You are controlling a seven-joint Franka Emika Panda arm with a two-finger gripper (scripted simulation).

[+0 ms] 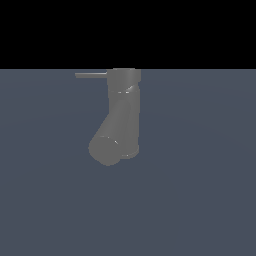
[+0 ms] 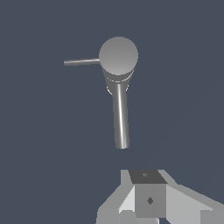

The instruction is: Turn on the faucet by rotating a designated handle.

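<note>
The faucet (image 1: 122, 116) stands on a flat blue-grey floor (image 1: 200, 200), well in from the floor's far edge and about halfway between its side edges. It is dark grey and dull. Its body is a straight-up tube, and a fat slanted spout (image 1: 111, 137) comes off it and ends in a round flat face near the floor.

The handle (image 1: 91, 75) is a thin grey rod. It sticks out flat from the very top of the faucet and points toward the exterior view's left. It is much thinner than the spout.

In the wrist view the faucet (image 2: 118, 57) is seen from above, so its top looks like a round disc. The handle (image 2: 82, 62) pokes out sideways from that disc. The spout (image 2: 120, 116) runs away from the disc as a long tube.

The gripper (image 2: 146, 205) shows only in the wrist view, as pale grey blocks at the edge of the picture. It is well apart from the faucet and the handle. It touches nothing and holds nothing. Its fingertips are in view near the picture's bottom edge, but I cannot tell how far open it is. The exterior view does not show the arm at all.
</note>
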